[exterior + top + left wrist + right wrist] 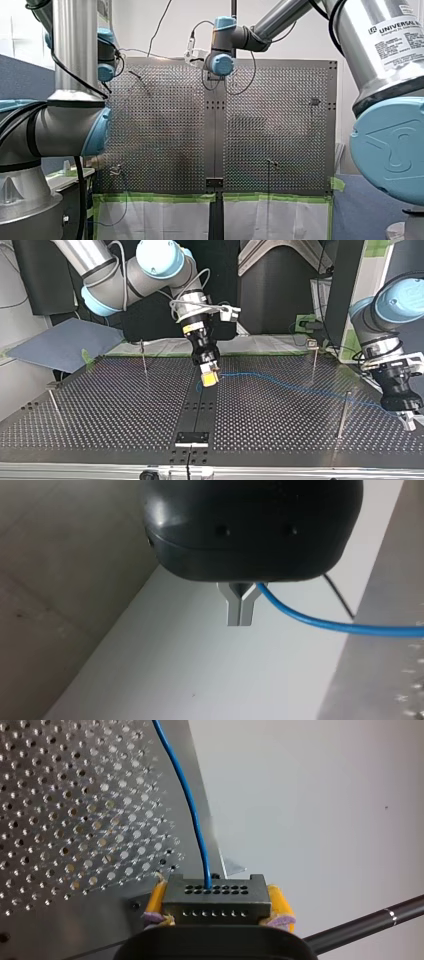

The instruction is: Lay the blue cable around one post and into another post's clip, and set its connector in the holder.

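Note:
In the top view my right gripper [209, 378], with yellow pads, hangs just above the middle of the table, shut on a dark connector. The right wrist view shows that connector [215, 901] clamped between the yellow pads [279, 904], with the blue cable [188, 800] leaving its face. The cable [290, 385] runs across the table to my left gripper [408, 421] at the top view's right edge. In the left wrist view the metal fingers [239, 611] are shut, and the cable [320, 625] comes out beside their base. A dark holder [192, 438] sits at the near middle of the table.
Thin posts stand on the perforated table: one at the back left [144, 358], one with a clip at the back right [313, 359], one near my left gripper [343, 414], one at the left edge [55, 405]. A grey board [60, 345] leans at the back left.

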`<state>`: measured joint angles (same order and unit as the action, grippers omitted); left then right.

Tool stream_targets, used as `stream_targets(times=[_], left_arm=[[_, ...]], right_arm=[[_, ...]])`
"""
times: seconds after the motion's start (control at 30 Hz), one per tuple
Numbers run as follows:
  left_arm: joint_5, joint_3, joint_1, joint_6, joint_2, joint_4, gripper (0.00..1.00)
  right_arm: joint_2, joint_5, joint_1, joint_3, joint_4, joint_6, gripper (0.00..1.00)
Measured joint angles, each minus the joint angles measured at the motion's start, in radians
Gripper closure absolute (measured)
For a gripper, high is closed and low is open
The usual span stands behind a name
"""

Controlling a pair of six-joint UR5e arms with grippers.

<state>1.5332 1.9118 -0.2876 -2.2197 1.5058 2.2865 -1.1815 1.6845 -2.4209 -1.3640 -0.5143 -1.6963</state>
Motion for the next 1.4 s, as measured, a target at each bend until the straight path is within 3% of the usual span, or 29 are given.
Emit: stream_targets(times=[0.43, 0.83, 1.13, 1.4], left_arm=[[-0.114, -0.021, 0.006, 0.014, 0.07, -0.007, 0.99], [-0.105, -0.034, -0.031, -0.008, 0.098, -0.028, 0.99], [-0.123, -0.035, -0.027, 0.036, 0.143, -0.025, 0.99], [-0.128, -0.035, -0.034, 0.029, 0.162, -0.034, 0.99]], right_arm=[[0.015, -0.021, 0.035, 0.001, -0.031, -0.013, 1.0], [0.022, -0.038, 0.046, 0.002, -0.034, -0.016, 1.0], [0.036, -0.04, 0.054, 0.002, -0.038, -0.015, 1.0], [0.046, -0.042, 0.059, 0.003, -0.044, -0.016, 1.0]])
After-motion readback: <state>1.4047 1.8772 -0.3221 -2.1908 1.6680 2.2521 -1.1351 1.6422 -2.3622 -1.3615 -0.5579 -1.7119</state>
